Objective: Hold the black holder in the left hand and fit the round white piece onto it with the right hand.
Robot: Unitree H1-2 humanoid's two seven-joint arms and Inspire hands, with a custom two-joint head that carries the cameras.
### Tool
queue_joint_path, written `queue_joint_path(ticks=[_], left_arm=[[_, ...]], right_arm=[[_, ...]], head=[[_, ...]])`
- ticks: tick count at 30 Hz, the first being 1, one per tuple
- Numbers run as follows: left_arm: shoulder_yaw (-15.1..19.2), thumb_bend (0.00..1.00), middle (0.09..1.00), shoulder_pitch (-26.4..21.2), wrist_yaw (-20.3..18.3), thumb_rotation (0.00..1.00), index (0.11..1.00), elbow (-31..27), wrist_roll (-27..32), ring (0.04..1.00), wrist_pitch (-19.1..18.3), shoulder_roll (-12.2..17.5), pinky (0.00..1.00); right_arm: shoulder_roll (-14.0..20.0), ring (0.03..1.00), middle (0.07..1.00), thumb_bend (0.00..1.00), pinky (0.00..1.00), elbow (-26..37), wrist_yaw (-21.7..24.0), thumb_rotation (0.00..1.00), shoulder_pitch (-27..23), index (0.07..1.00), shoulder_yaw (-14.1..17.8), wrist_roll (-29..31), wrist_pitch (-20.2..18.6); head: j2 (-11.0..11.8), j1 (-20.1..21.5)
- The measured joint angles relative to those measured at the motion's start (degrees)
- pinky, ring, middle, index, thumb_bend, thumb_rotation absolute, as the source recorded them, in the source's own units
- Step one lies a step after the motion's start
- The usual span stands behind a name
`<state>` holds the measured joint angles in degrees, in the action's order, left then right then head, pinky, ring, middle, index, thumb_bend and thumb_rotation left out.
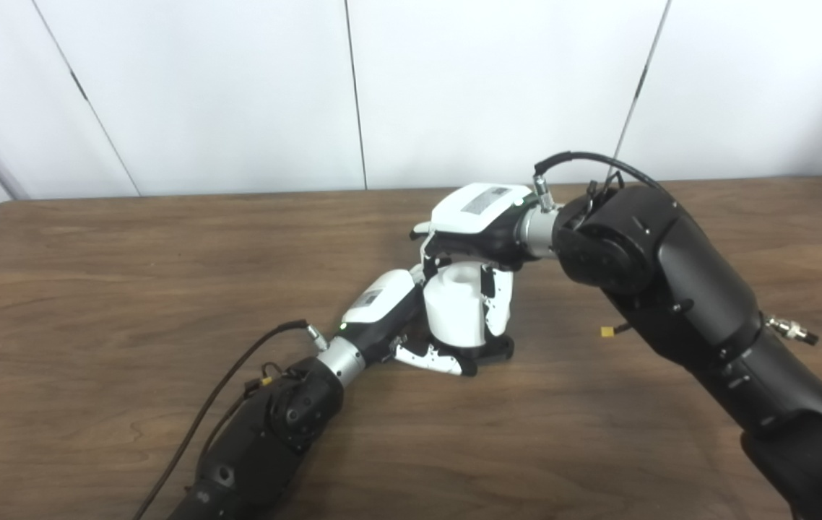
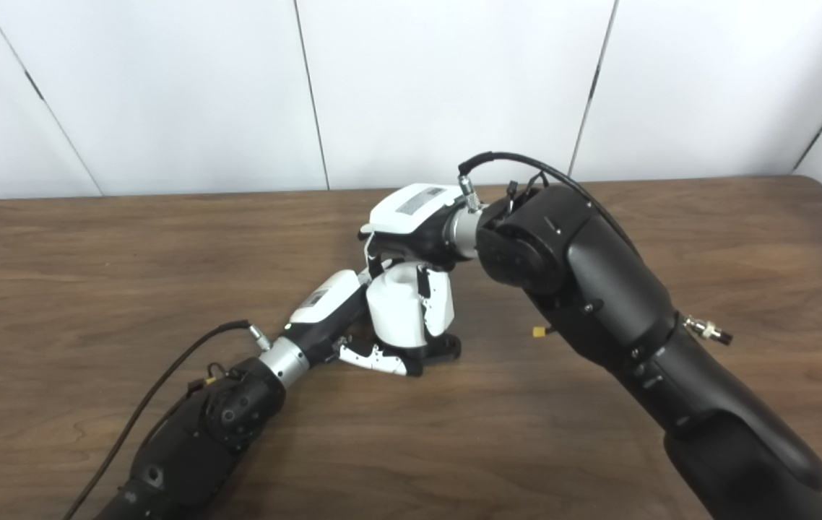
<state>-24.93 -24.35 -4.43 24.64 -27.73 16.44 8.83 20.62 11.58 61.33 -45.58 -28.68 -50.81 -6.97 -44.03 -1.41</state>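
White plastic meets black near the table's [image 1: 93,289] middle: the round white piece [image 1: 454,307] stands upright on the black holder [image 1: 494,350], which rests on the wood; the right hand [image 1: 479,249] is clamped over the piece from above, fingers down its sides; the left hand [image 1: 400,325] grips the holder's left, near side; the likely risk is a tilted piece jamming, or the holder sliding if downward pressure runs off-centre; the piece looks smooth, cylindrical, glossy.
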Motion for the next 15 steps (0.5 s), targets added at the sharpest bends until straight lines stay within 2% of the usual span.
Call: queue_joint_path(ticks=[15], left_arm=[[0.98,0.52,0.92,-0.01,-0.05,0.06,0.482,0.58,-0.1,1.0,0.13,-0.46,0.98]], right_arm=[[1.65,0.831,0.968,0.99,0.61,1.95,1.05,0.21,0.4,1.0,0.07,3.01,0.47]], head=[[-0.88,0.09]])
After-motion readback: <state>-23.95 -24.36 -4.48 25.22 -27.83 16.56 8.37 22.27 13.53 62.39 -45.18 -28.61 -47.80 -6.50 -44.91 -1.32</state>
